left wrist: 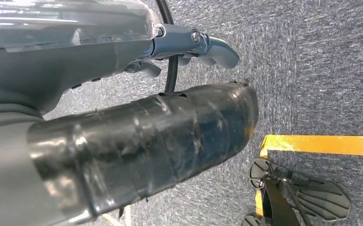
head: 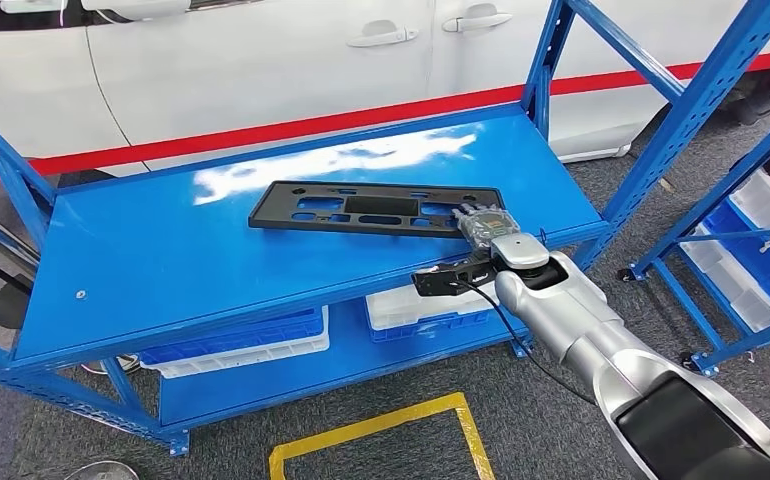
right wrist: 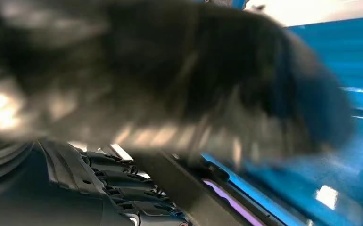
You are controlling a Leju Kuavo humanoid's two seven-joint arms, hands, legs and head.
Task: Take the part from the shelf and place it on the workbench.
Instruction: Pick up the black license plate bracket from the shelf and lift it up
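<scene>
The part (head: 376, 210) is a long flat black panel with several cut-outs. It lies on the top board of the blue shelf (head: 161, 260). My right hand (head: 483, 226) is at the panel's right end, near the shelf's front edge. In the right wrist view the blurred thumb lies over the panel's edge (right wrist: 189, 188) and the dark fingers (right wrist: 118, 188) sit against its other side, so the hand grips that end. My left hand (left wrist: 123, 84) hangs over the grey carpet, holding nothing, with its fingers (left wrist: 212, 47) stretched out.
A white car with a red stripe (head: 261, 60) stands close behind the shelf. White and blue bins (head: 241, 340) (head: 426, 305) sit on the lower board. A second blue rack with bins (head: 761, 260) stands at the right. Yellow tape (head: 381, 430) marks the carpet in front.
</scene>
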